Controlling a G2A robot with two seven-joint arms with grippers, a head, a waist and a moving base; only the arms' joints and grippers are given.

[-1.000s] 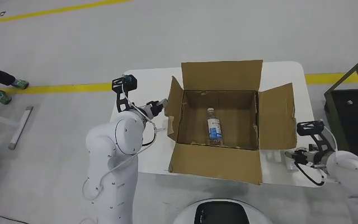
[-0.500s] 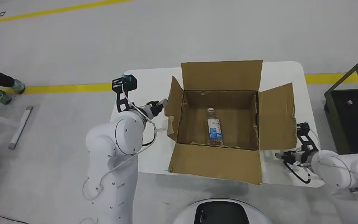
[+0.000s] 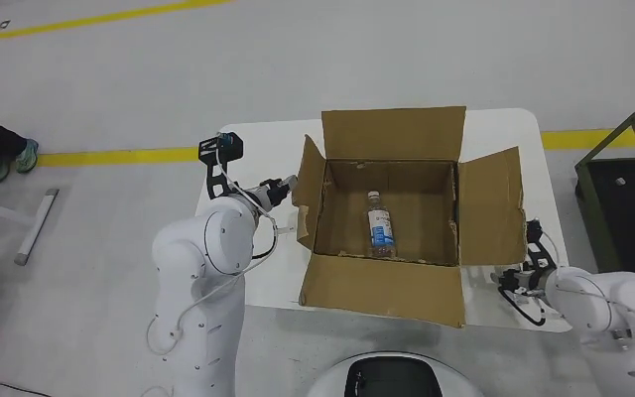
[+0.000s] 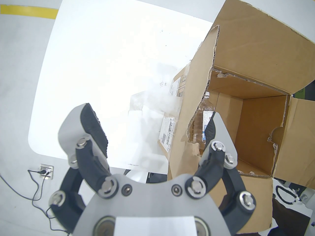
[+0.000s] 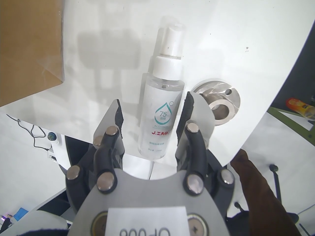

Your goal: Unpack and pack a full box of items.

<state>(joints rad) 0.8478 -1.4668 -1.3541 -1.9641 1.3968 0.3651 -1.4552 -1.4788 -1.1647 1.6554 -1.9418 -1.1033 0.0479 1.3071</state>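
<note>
One spray bottle [image 5: 161,104] lying on table [image 5: 221,25], right gripper [image 5: 153,111] spread around it, left gripper [image 4: 151,121] parted beside box [image 4: 258,57].

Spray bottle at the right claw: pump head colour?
White pump head, under a clear cap. Best in the right wrist view.

White round-cornered desk [image 3: 258,144] standing on a grey floor [image 3: 298,60], with a yellow line [image 3: 109,156] running along the floor to either side of it, a green rack [image 3: 603,203] just off its right end, a grey bar [image 3: 35,226] lying well off to the left, and a socket [image 4: 46,170] with a black cable [image 4: 37,192] plugged in.
</note>
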